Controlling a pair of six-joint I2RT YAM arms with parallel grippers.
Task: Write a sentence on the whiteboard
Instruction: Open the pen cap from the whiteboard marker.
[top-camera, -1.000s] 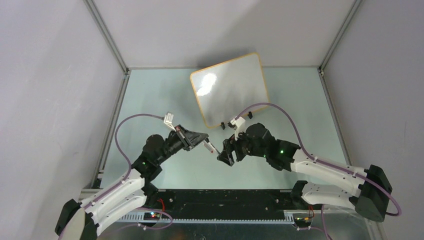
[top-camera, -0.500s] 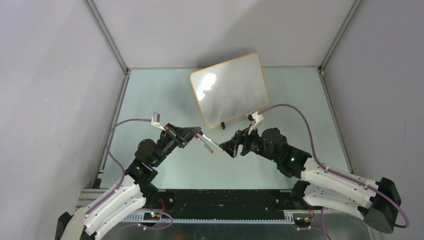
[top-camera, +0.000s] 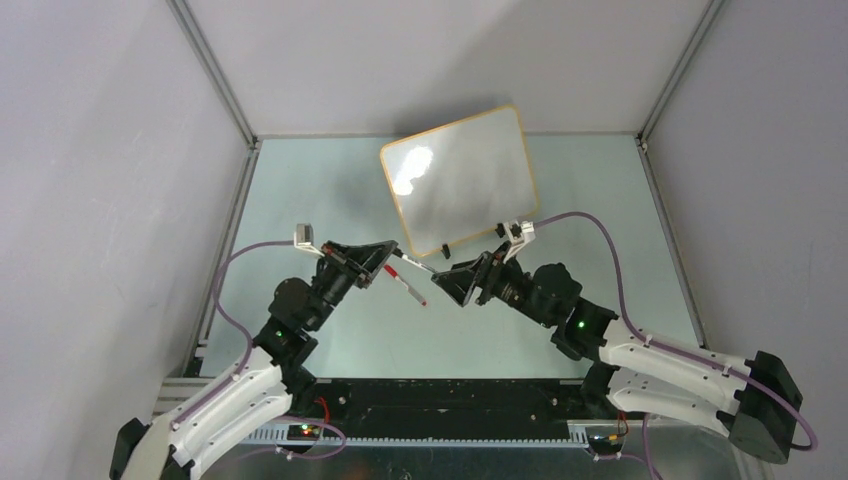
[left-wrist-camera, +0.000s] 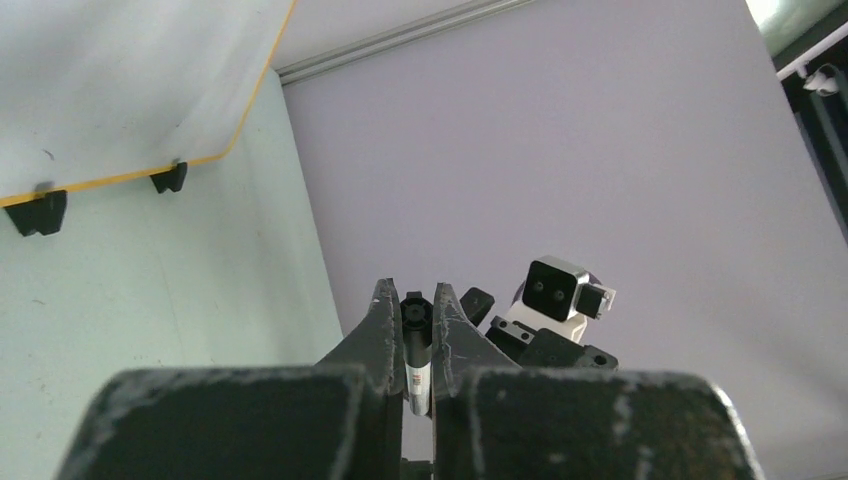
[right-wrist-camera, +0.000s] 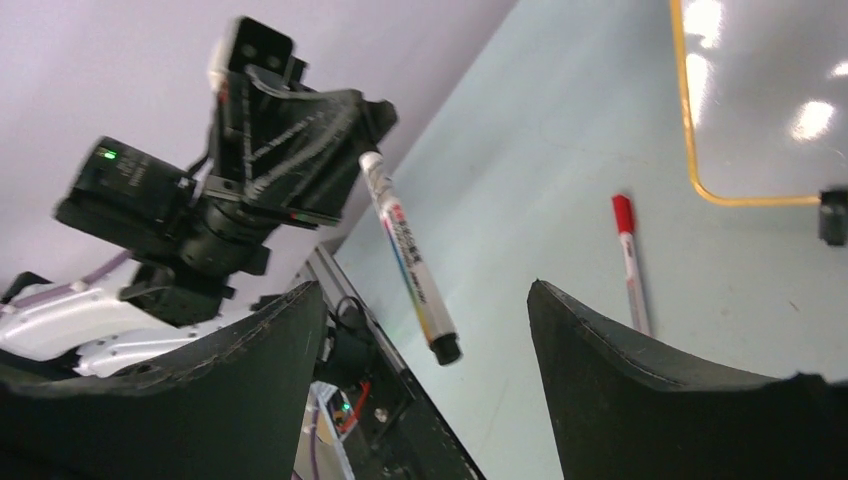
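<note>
Whiteboard (top-camera: 460, 180) blank, nothing written; near its feet left gripper (left-wrist-camera: 413, 300) clamps marker (right-wrist-camera: 410, 262), right gripper (top-camera: 462, 285) jaws apart, empty.

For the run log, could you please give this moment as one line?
left gripper: shut on marker | right gripper: open | whiteboard: blank | red marker: on table
</note>
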